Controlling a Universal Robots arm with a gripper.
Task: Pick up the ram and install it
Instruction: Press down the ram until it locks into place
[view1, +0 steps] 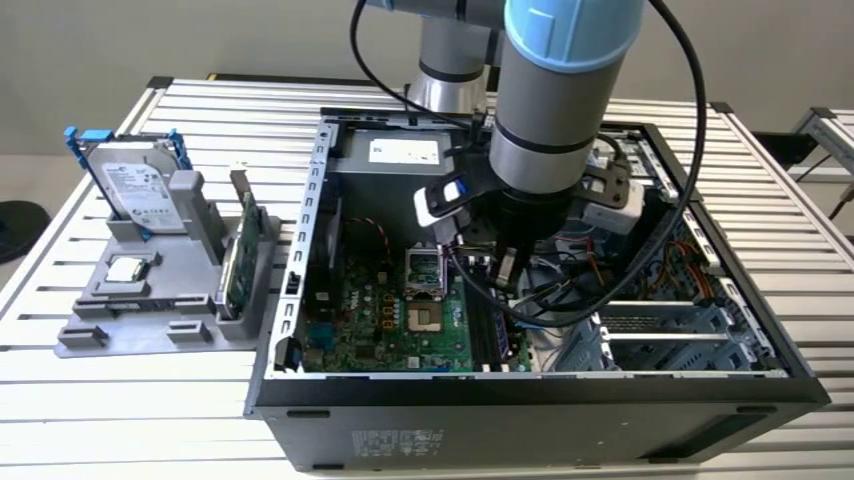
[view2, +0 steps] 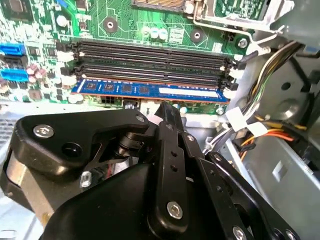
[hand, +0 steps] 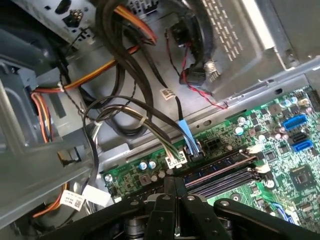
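Observation:
A thin green board stands on edge in the grey fixture (view1: 147, 322) outside the case, at the exterior view's left. My gripper (view1: 511, 283) hangs inside the open computer case, far from it. Its black fingers are shut together in both wrist views (view2: 166, 106) (hand: 175, 181), with nothing between them. Their tips sit right at the edge of a blue memory stick (view2: 150, 91) seated in the nearest motherboard slot. I cannot tell if they touch it. Beyond it lie several empty black slots (view2: 150, 57).
The fixture also holds a silver hard drive in a blue frame (view1: 134, 190) and a small square processor chip (view1: 127, 268). Loose cables (hand: 125, 115) and a metal drive cage (view1: 681, 335) crowd the case beside the arm. The processor socket (view1: 424, 320) lies near the slots.

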